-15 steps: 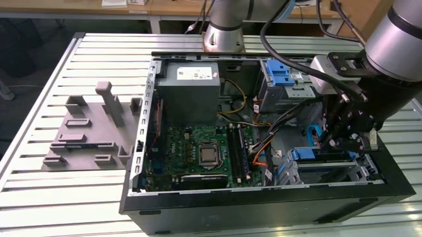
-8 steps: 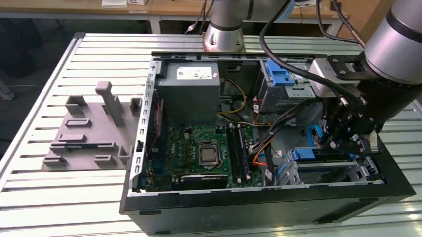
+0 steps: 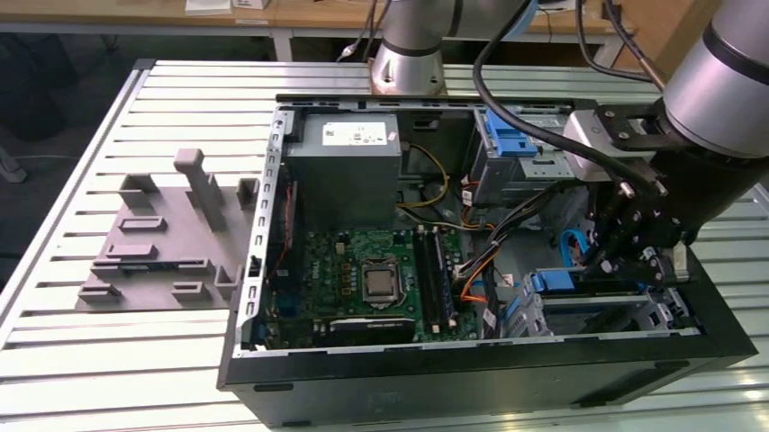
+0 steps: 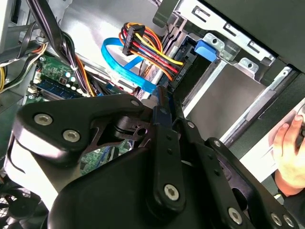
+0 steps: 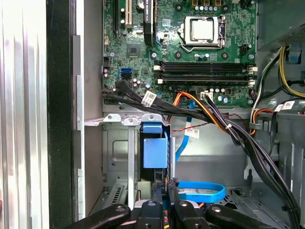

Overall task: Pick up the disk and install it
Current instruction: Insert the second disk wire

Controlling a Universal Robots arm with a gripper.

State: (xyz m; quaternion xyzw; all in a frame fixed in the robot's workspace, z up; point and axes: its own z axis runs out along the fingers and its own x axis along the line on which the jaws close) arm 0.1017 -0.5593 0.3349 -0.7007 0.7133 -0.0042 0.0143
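Note:
The disk (image 5: 155, 152) stands on edge in the drive bay at the case's corner, on the exterior view's right, its blue bracket (image 3: 559, 281) facing up. My gripper (image 3: 619, 270) reaches down into that bay from above. In both wrist views its black fingers (image 5: 177, 210) press together on the thin blue edge of the disk (image 4: 162, 112). The silver body of the disk is hidden behind the bracket and the bay's metal walls.
The open black case (image 3: 481, 378) holds a green motherboard (image 3: 360, 279), a grey power supply (image 3: 342, 166) and cable bundles (image 5: 214, 119) beside the bay. A blue flat cable (image 4: 119, 62) loops close to the fingers. A person's hand (image 4: 288, 152) rests outside the case. A grey fixture (image 3: 162, 243) lies on the table.

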